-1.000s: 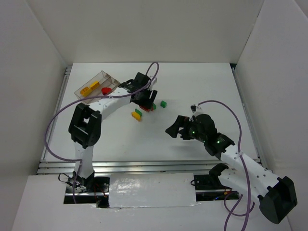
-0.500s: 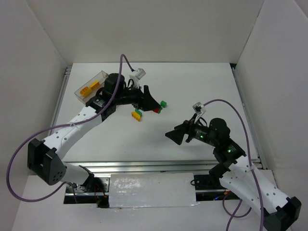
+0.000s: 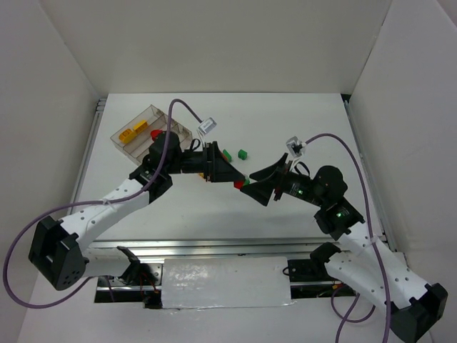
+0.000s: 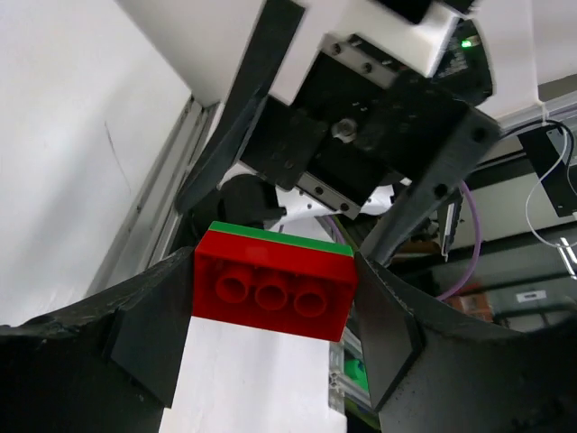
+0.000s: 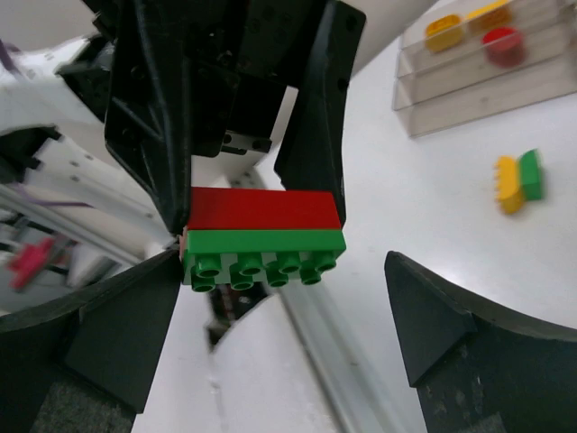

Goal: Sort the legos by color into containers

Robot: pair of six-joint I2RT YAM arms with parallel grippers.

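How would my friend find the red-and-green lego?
Look over the table, where the two arms meet. The left arm's jaws hold the lego in the air. It is red joined to green; another pair is yellow and green.

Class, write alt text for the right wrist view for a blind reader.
The left gripper holds a red brick stacked on a green brick at the mouth of the open right gripper. A clear tray sits beyond.
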